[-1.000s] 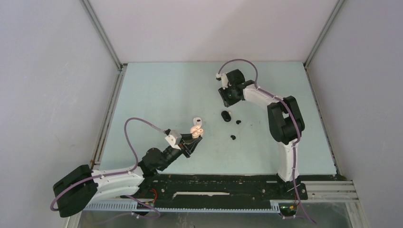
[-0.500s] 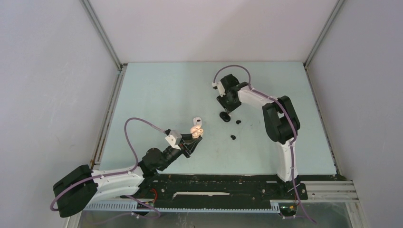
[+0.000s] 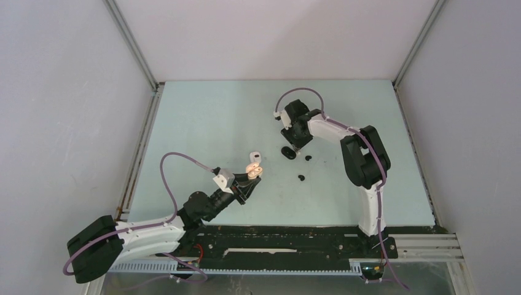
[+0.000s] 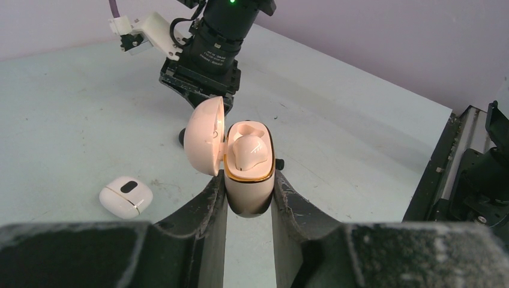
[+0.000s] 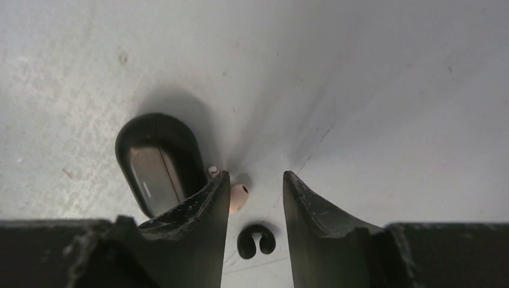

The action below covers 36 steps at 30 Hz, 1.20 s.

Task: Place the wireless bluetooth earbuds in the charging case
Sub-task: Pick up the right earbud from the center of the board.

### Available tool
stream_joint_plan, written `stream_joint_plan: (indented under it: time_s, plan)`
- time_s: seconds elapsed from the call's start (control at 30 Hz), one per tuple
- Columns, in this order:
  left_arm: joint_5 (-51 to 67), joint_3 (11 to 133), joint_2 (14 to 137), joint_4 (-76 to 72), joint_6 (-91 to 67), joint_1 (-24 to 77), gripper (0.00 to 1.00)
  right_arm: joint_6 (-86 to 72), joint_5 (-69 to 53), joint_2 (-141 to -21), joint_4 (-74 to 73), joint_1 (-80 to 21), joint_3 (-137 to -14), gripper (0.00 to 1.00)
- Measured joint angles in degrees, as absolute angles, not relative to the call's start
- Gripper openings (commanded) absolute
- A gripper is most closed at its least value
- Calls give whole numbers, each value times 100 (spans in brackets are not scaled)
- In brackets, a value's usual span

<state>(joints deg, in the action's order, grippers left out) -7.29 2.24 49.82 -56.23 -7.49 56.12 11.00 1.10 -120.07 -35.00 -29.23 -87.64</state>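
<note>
Lowering released right jaws closer over the pink earbud [image 5: 238, 197].
Clenching the open charging case [image 4: 249, 177] in left jaws, ready.

I see my pale worktop [image 3: 209, 117] carrying a white case [image 3: 254, 155], a black case [image 3: 287, 152], and black earbuds [image 3: 308, 158] nearby.

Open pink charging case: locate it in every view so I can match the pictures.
Top external: open pink charging case left of centre, held in the left gripper.
Left wrist: centre, upright between the fingers, lid swung left.
Right wrist: not in it.
Shared landmark: the right gripper, to the case's right in top external, behind it in left wrist, framing right wrist.
</note>
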Motion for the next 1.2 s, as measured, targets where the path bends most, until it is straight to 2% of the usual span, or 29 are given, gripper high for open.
stream_joint_plan:
  time_s: [0.6, 1.2]
  plan:
    - [-727, 224, 4982, -5588, -751, 5612, 0, 1048, -344, -11815, -3787, -2899, -8451, 40]
    - [-685, 226, 4980, -5509, -764, 5612, 0, 947, -687, -11671, -3629, -2650, -8709, 40]
